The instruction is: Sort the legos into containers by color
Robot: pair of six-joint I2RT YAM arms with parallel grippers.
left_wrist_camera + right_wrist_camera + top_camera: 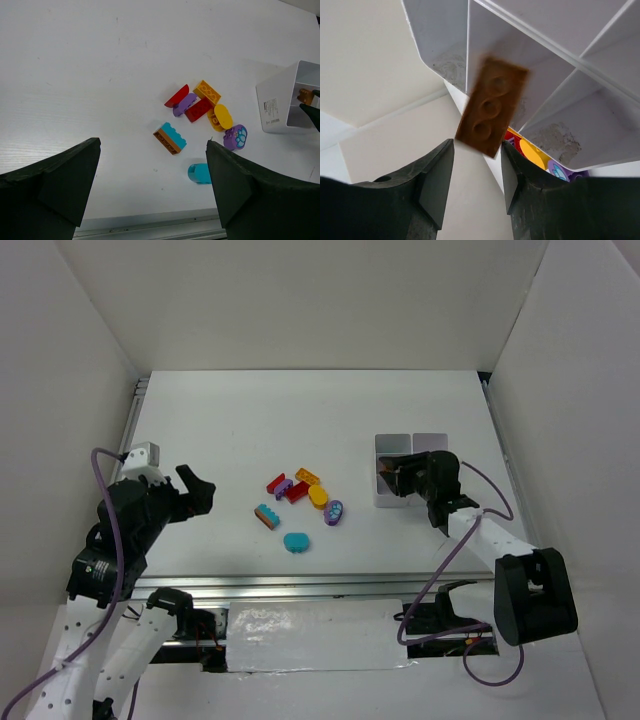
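Brown brick (491, 106) is right at the tips of the right pincer (476, 152), tilted and blurred, its lower end between the two fingers. From here I can't tell whether the pincer grips it or has let it go. It's up against the tray (440, 35), over the middle compartment of the tray's left column.

Out on the table (75, 60), well left of the tray, the other bricks lie in a loose cluster. A red brick (199, 109) touches a purple one (184, 104), and a red curved piece (177, 96) sits beside that. An orange brick (207, 91) lies at the far side, with a yellow oval (222, 116) next to it and a purple oval (235, 137) just nearer. A teal-topped brick (170, 138) lies apart on the left, and a teal rounded piece (200, 173) is nearest the table's edge.

Left pincer (152, 146) hangs over the table's left side, jaws wide, holding nothing.
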